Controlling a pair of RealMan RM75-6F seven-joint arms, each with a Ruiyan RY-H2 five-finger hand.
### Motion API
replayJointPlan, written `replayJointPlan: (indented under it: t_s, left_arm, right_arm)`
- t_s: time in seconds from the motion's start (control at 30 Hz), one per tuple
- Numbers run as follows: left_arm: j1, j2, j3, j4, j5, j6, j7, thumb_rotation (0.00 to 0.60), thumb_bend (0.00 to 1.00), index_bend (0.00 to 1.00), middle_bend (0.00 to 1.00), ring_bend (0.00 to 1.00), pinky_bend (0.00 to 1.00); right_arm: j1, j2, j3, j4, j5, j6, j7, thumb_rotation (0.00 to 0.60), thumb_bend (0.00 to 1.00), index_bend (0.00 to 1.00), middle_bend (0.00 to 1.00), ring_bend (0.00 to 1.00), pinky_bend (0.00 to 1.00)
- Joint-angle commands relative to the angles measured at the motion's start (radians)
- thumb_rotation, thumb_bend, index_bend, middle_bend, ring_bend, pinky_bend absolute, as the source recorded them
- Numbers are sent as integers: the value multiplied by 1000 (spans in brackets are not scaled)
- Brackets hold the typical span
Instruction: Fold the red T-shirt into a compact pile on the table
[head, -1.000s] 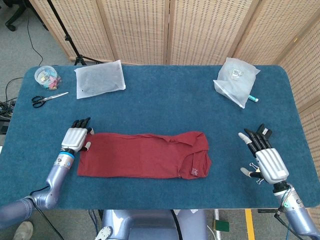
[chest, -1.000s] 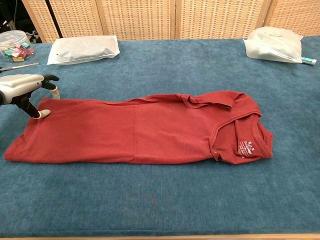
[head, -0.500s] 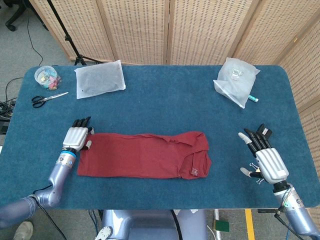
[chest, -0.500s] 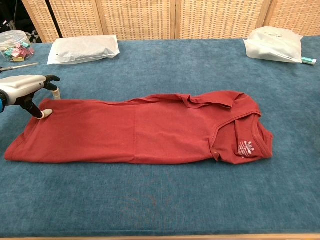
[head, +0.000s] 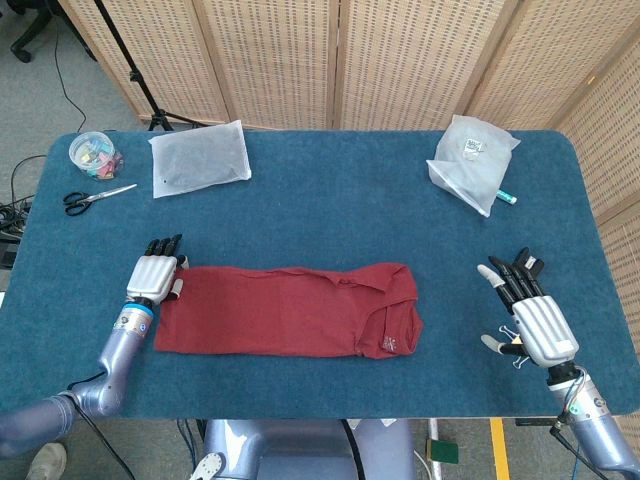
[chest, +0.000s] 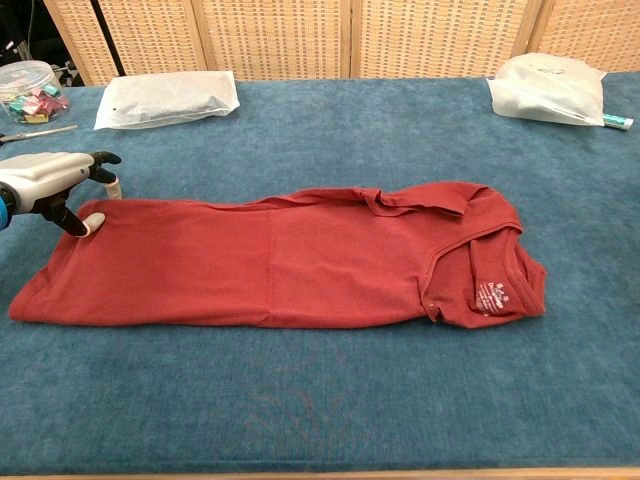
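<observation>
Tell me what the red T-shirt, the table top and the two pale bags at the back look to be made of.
Red T-shirt: soft matte knit, probably cotton; it lies limp with creases and a printed neck label.
Table top: blue felt or short-pile fabric, by its fuzzy, dull surface.
Left bag and right bag: thin translucent plastic film, slightly glossy and wrinkled, the contents dimly showing through.
</observation>
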Motion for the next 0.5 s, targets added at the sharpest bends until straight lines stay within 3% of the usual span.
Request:
replayJointPlan:
  t_s: [0.03,0.5]
  left_arm:
    - [1,-1,0,0,1,5,2,600,624,731,0,0,0]
    - [17,16,4,-35,32,20,-36,600,616,760,0,0,0]
  right_arm:
    - [0,0,0,0,0,-1,0,600,0,0,0,0,0]
    - [-3,1,3,0,0,-1,3,600,0,0,0,0,0]
